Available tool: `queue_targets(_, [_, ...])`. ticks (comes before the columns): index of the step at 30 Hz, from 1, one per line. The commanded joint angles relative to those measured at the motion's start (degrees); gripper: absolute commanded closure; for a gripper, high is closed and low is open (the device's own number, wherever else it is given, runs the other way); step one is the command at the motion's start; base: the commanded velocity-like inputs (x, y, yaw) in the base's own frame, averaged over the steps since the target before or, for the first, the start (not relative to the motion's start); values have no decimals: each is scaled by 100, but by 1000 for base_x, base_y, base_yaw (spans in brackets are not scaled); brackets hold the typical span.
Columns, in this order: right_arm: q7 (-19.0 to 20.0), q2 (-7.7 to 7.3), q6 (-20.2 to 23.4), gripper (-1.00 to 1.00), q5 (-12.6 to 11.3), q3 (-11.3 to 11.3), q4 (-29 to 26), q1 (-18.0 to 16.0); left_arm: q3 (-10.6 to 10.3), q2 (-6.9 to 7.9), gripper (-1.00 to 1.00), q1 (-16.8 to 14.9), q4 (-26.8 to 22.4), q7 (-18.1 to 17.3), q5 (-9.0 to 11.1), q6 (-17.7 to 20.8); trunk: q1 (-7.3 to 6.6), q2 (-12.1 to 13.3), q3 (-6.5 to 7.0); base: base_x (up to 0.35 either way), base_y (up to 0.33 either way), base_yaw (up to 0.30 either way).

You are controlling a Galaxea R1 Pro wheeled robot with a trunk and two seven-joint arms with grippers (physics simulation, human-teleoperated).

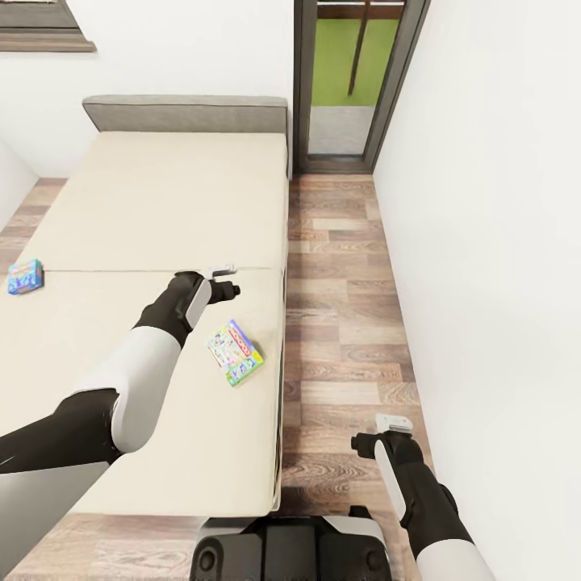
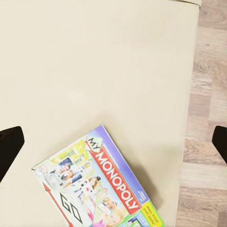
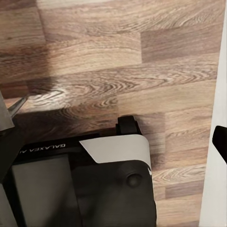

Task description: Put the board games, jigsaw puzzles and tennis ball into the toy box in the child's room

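A green-and-white "Monopoly" board game [image 1: 234, 353] lies flat on the beige mattress of the bed [image 1: 153, 202], close to its right edge. My left gripper [image 1: 224, 289] hovers over the mattress just beyond that box. In the left wrist view its dark fingertips [image 2: 9, 146] stand wide apart, open and empty, with the board game [image 2: 97, 189] below them. A small blue board game [image 1: 24, 276] rests at the bed's left side. High over the floor beside the bed, my right gripper [image 1: 386, 436] stands open and holds nothing.
A strip of wood-plank floor [image 1: 339, 323] runs between the bed and the white wall [image 1: 500, 242] on the right. A glass door [image 1: 351, 81] stands at the far end. My base [image 1: 290, 549] sits at the bed's foot; it also shows as the base [image 3: 94, 189] under the right gripper.
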Motion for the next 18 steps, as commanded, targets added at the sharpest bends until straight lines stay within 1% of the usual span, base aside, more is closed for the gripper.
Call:
queue_targets(1, [-23,4,24,-100,-19,-8,-6,-2,32,-7,-100,-3,-7,17,0,27,3,-10,-17,0,0,0])
queue_targets(18, [-23,1,24,-100,-11,-8,-3,-2,32,-6,-100,-3,-9,22,-1,27,3,-10,-176,0,0,0])
